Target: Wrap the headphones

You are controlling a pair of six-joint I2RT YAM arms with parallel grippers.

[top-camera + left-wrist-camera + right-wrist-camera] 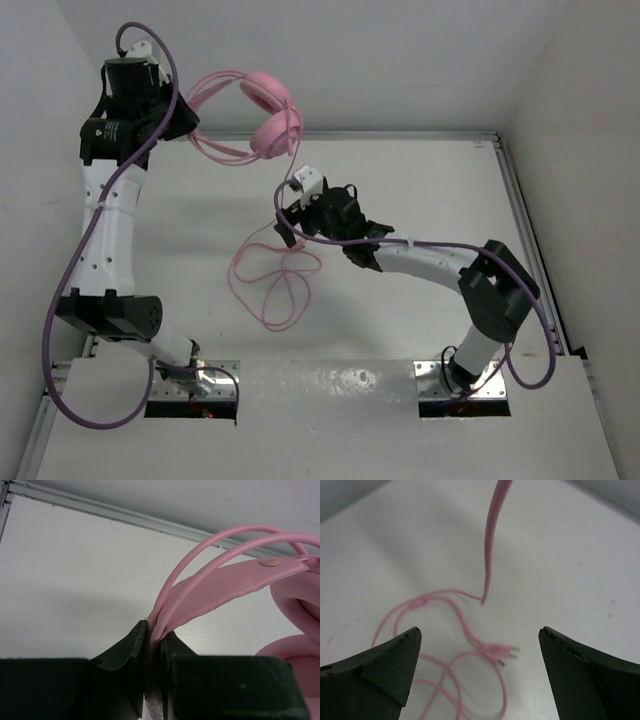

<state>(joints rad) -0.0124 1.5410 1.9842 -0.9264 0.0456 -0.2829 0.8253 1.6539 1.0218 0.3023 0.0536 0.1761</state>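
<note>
The pink headphones hang in the air at the back of the table, with both earcups close together. My left gripper is raised at the back left and shut on the thin headband. An earcup shows at the right of the left wrist view. The long pink cord drops from the headphones and lies in loose loops on the table. My right gripper hovers open and empty above these loops. In the right wrist view the cord's plug end lies between the fingertips, with the hanging cord behind.
A metal rail runs along the table's far edge and another along the right edge, with white walls beyond. Purple arm cables loop near the bases at the near edge.
</note>
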